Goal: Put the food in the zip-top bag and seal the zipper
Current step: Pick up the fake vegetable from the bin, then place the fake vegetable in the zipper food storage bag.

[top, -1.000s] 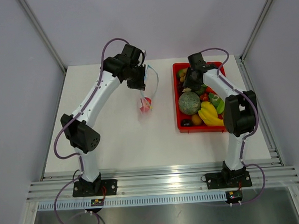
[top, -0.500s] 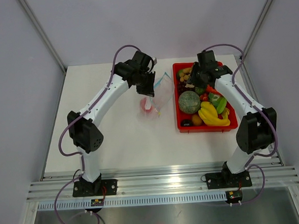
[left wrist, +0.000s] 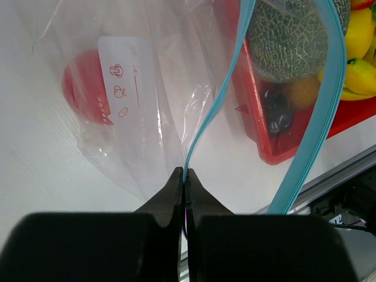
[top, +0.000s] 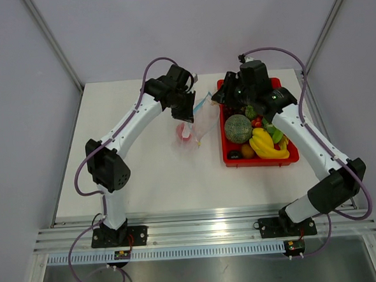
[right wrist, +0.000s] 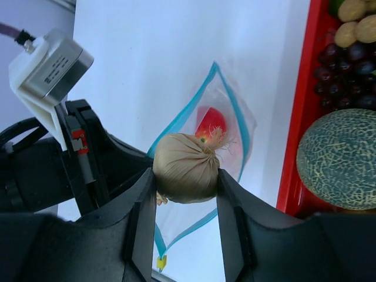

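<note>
Open bag (left wrist: 170, 88) holds red fruit (left wrist: 79, 82), perhaps tomato.

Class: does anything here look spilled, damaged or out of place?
Nothing stands out. The left gripper pinches the bag by its blue strip, the right gripper holds a brown bulb near its mouth; remaining food sits in the tray.

L arm (top: 135, 118) reaches fwd, L fingers (left wrist: 170, 197) pinched on zipper (left wrist: 218, 94); R arm (top: 302, 134) bent inward, R fingers (right wrist: 144, 217) clamping brown food (right wrist: 185, 167).

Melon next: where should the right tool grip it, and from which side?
Probably from straight above, closing across the widest middle of the melon. It is round with nothing to pinch, and the tray wall and bananas crowd its sides, leaving only the top open.
</note>
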